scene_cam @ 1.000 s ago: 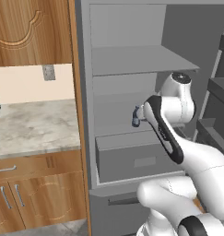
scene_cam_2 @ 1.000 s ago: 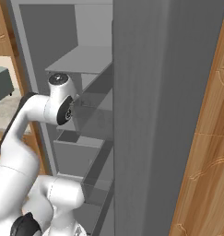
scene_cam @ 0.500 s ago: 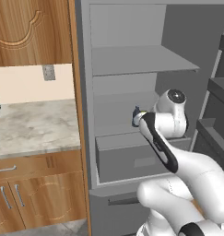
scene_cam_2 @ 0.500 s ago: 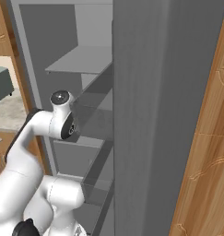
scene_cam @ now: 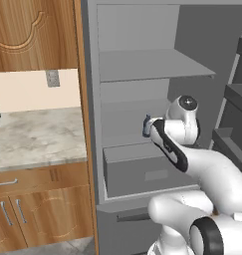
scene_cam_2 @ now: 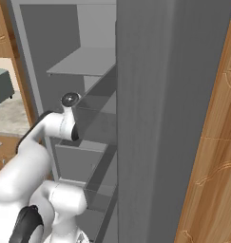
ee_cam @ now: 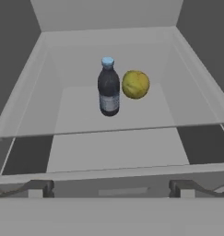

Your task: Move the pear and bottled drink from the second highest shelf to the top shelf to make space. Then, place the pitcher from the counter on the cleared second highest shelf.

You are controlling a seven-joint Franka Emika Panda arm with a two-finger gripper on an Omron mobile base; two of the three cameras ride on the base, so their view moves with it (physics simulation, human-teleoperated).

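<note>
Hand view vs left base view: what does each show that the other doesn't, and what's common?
Hand view alone: the pear close beside the bottled drink on a shelf, and the open fingers at the bottom, holding nothing.

Left base view alone: the counter over wooden cabinets, the upper shelf, the drawer, and the white arm reaching in.

Both: the bottled drink standing upright and the grey interior of the open unit.

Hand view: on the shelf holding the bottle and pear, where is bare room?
The bottled drink and pear stand side by side at the shelf middle-front, crowding that spot. Bare patches: between bottle and left wall, between pear and right wall, and the strip along the back.
</note>
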